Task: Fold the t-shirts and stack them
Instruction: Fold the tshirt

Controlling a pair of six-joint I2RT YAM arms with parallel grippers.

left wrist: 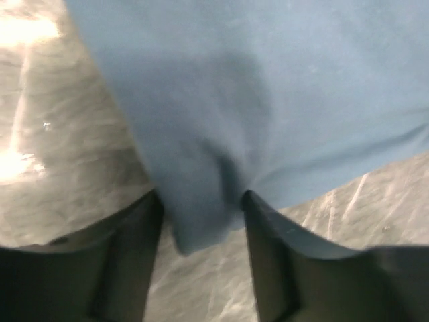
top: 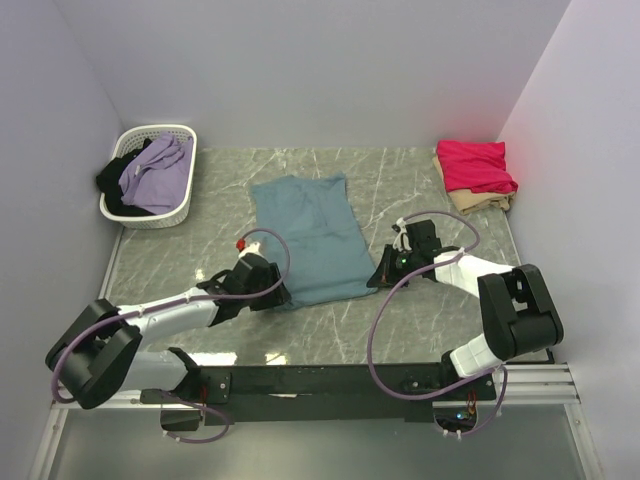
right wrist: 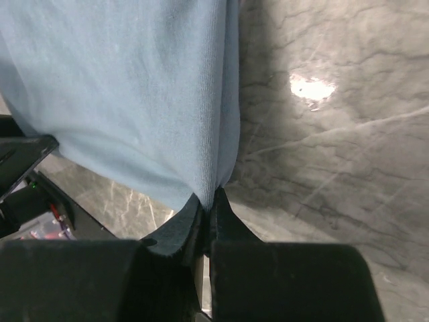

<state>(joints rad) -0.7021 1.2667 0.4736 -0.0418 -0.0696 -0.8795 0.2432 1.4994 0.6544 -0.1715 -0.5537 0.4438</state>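
One corner caught: my left gripper (left wrist: 201, 204) is open and right gripper (right wrist: 209, 201) clamps the teal-blue t-shirt (top: 310, 235) at its near hem, over grey marbled table (top: 450, 320), lavender walls (top: 330, 70).

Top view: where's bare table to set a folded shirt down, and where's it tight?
Bare table: between the teal t-shirt and the pink t-shirt on the beige t-shirt; between the basket and the teal t-shirt; the near strip this side of its hem. Crowded: the teal hem, where left gripper and right gripper are at its corners.

Right end effector (right wrist: 209, 208) clamped tight
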